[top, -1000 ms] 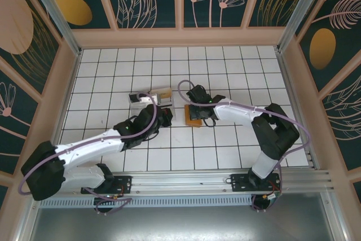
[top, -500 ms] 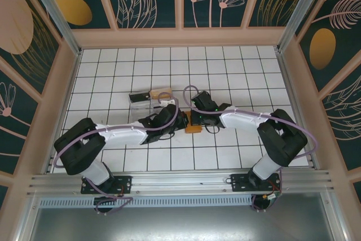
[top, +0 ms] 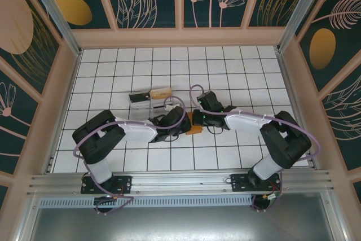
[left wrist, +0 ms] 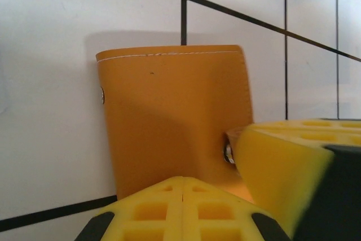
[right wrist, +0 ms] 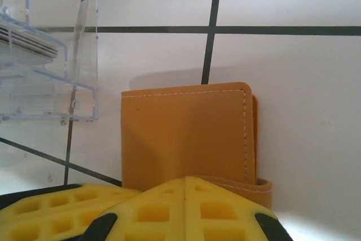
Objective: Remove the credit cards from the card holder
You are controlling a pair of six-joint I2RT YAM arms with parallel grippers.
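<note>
The card holder (top: 194,130) is an orange-brown wallet, folded shut and lying flat on the white tiles; it is also seen close up in the left wrist view (left wrist: 169,111) and the right wrist view (right wrist: 183,136). My left gripper (top: 188,126) (left wrist: 183,187) is shut, its yellow tips at the holder's near edge with nothing between them. My right gripper (top: 198,121) (right wrist: 185,187) is also shut, its tips on the holder's other side. The right fingers (left wrist: 282,162) touch the holder by its snap. The credit cards are hidden.
A clear plastic tray (top: 149,95) (right wrist: 51,55) stands just behind and left of the holder, with flat items inside. The two arms meet over the middle of the tiled table (top: 254,77). Wooden walls border the table at the back and sides.
The left arm swung right from beside the tray to the card holder. The right gripper shifted slightly nearer, and the holder slid a little toward the near edge.
</note>
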